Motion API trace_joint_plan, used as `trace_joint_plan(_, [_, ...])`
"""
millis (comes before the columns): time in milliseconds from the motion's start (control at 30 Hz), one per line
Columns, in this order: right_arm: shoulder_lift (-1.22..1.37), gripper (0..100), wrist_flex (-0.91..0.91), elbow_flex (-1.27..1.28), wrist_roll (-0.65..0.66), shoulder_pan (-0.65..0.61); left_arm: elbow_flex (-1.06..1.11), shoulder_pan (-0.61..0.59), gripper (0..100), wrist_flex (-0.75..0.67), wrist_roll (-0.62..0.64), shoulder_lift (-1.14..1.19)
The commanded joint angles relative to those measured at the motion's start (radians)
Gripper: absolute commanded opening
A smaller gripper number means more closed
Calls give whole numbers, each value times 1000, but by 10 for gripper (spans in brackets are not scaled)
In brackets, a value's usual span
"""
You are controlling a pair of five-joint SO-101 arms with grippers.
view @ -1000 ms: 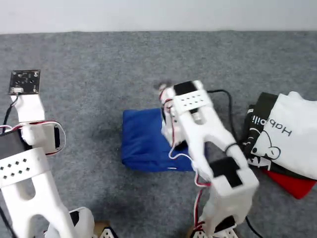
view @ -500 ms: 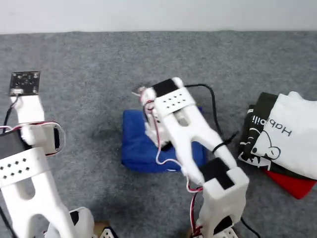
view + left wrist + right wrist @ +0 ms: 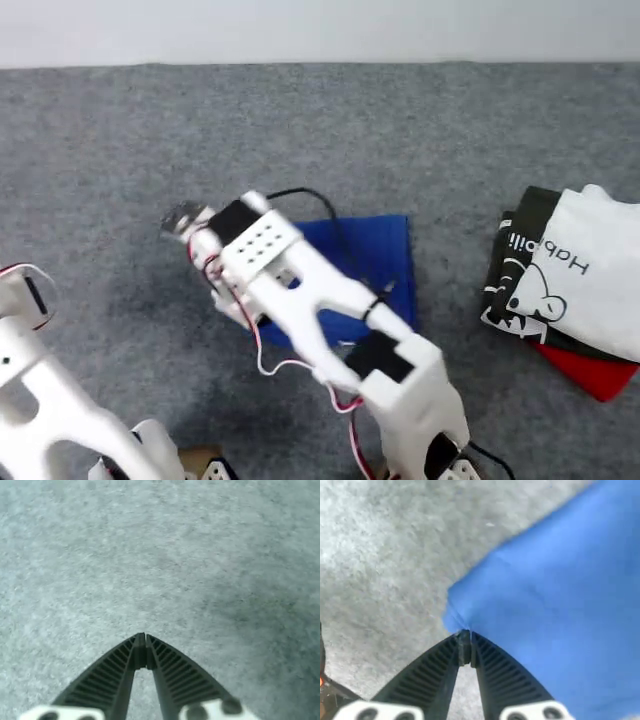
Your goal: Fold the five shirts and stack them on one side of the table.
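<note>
We take this for a robotics lab bench rather than a home. A grey felt mat (image 3: 450, 130) covers the table, and past the mat's far edge runs a plain white wall (image 3: 320, 30). At the mat's near edge stand the right arm (image 3: 330, 320), white plastic with loose wires (image 3: 262, 352), and the left arm (image 3: 40, 400). A blue shirt (image 3: 375, 250) lies mid-mat, and a pile of shirts (image 3: 570, 280) lies at its right edge.

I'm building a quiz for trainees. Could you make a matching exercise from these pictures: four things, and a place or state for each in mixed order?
Things:
1. blue shirt
2. white shirt
3. red shirt
4. left end effector

Places or states:
A. on top of the pile
B. shut, over bare carpet
C. corner pinched by the right end effector
D. at the bottom of the pile

Pairs: 1-C; 2-A; 3-D; 4-B
</note>
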Motion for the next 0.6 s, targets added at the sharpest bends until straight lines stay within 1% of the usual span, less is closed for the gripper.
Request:
trace_joint_plan(0, [56, 10, -48, -52, 6, -48, -42, -29, 5, -18, 5, -28])
trace_joint_plan(133, [136, 10, -91, -55, 6, -87, -42, -34, 5, -17, 5, -28])
trace_joint_plan(233, [136, 10, -62, -98, 12, -117, -42, -34, 5, -15, 5, -28])
trace_joint_plan(300, [119, 10, -18, -150, 14, -116, -42, -34, 5, -15, 5, -28])
trace_joint_plan(433, [73, 10, 73, -252, 15, -62, -42, -32, 5, -17, 5, -28])
trace_joint_plan(500, [42, 10, 114, -301, 15, -21, -42, -29, 5, -17, 5, -28])
trace_joint_plan(567, [5, 10, 119, -327, 15, 38, -42, -29, 5, -17, 5, -28])
